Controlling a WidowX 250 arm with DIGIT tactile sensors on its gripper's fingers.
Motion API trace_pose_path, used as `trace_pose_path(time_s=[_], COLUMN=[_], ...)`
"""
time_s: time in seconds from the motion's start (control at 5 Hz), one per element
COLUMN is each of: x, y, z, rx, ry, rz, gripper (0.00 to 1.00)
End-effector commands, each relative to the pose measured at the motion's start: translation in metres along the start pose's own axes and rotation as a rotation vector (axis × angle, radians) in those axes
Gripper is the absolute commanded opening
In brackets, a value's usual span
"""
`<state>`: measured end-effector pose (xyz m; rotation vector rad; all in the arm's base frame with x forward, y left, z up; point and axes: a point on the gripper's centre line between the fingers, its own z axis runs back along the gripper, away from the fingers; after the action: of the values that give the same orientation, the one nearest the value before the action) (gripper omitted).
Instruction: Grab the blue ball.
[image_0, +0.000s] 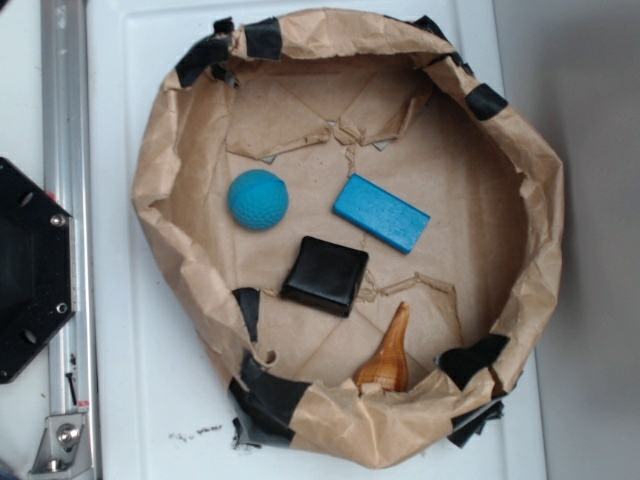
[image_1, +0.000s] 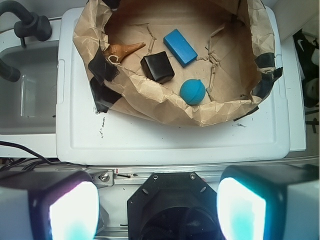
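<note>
Gripper (image_1: 157, 210): seen in the wrist view at 6 o'clock, fingers (image_1: 72, 212) spread wide, nothing held. White lid (image_1: 175, 135): paper-walled basin (image_1: 165, 107) carried on it. Blue ball (image_1: 193, 91): found just inside the near wall. Black pad (image_1: 157, 67): placed at its 10 o'clock. Blue block (image_1: 180, 47) and shell (image_1: 122, 49): set farther back

A white table (image_0: 140, 400) is seen, with a crumpled brown paper ring (image_0: 545, 200), patched with black tape, lying on it mid-frame. Black specks (image_0: 195, 434) are scattered at lower left.
</note>
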<state>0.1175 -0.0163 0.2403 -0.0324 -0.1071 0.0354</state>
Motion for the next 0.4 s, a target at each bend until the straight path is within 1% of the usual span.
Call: trace_pose_path(time_s=[0.0,0.2], x=[0.0,0.044], y=[0.0,0.016], z=[0.0,-0.019], rx=[0.0,-0.255], ry=[0.0,-0.006], rz=[0.0,-0.128], gripper=[1.0,1.0])
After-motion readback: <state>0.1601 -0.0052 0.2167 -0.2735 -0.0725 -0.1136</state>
